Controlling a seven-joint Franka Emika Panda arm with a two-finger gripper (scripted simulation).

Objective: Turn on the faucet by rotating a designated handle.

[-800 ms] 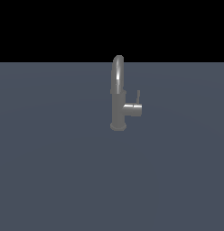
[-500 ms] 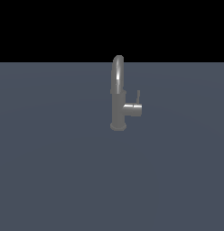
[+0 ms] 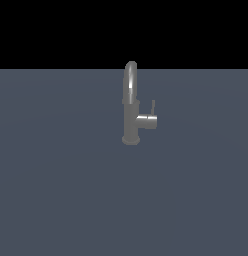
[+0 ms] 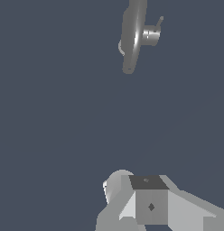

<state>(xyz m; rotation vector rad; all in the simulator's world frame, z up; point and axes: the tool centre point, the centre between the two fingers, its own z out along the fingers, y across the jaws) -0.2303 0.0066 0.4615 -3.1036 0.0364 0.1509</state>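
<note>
- I'm seeing the faucet [image 3: 131,117] standing upright mid-bench [image 3: 56,200], its handle [image 3: 153,107] sticking up at the 3 o'clock side.
- I'm reading the end effector [image 4: 145,203] well apart from the faucet; I cannot tell whether it's spread or pressed together.

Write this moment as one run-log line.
faucet: upright | handle: up, untouched | tool: far from faucet, state unclear

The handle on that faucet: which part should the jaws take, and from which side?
Take the thin lever rod of the handle, not the stubby cylinder under it. It stands upright and clear of the faucet body, on the exterior view's right, so coming from that side with the jaws straddling the rod looks best.
</note>
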